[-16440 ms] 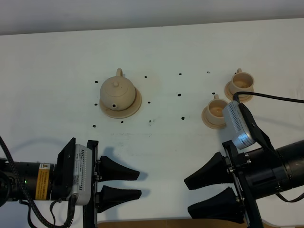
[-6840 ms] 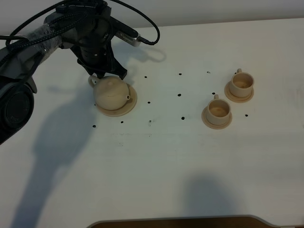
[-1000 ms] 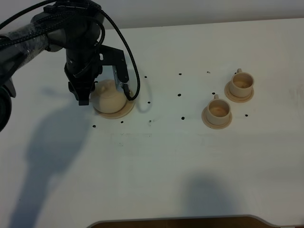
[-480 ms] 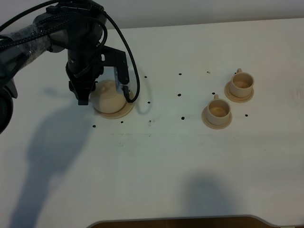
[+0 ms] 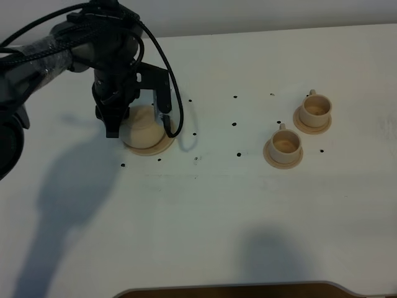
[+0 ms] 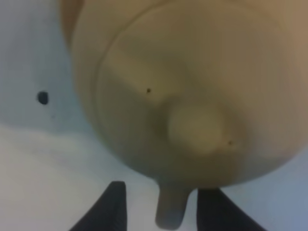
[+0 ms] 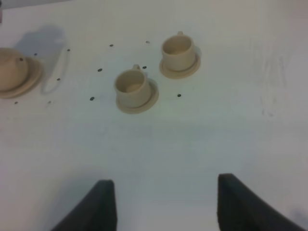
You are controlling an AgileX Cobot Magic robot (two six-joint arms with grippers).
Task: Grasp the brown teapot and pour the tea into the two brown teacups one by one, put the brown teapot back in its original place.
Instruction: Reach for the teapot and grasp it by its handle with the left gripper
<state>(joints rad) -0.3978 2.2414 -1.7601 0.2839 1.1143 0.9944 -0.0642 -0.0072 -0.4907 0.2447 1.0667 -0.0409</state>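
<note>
1. Found the left gripper (image 6: 162, 192) spread, one dark finger on each side of the teapot's loop handle (image 6: 169, 211), with a gap either way; not yet pinched.
2. Saw the teapot (image 6: 192, 86) upright on its wide saucer (image 5: 162, 144), lid knob (image 6: 196, 129) on top, toward the left of the table (image 5: 205, 205).
3. Judged it stiff fired clay, smooth and brittle, weighty for its size and more so if full. Best taken squarely on the handle to stop any swinging, with care for a loose lid at a steep tilt.
4. Noted a flat, white, matt tabletop marked with small dark dots (image 5: 239, 153); likely hard enough to chip clay on a rough landing.
5. Spotted the nearer cup (image 5: 285, 144) and the farther cup (image 5: 316, 108) well apart from the pot, off to the right, close together, each on its own small saucer, seemingly empty.
6. Found the right gripper (image 7: 166, 183) about half open above bare table, holding nothing, well back from the cups.
7. Made out little of the room beyond a pale wall (image 5: 248, 12) behind the far edge.
</note>
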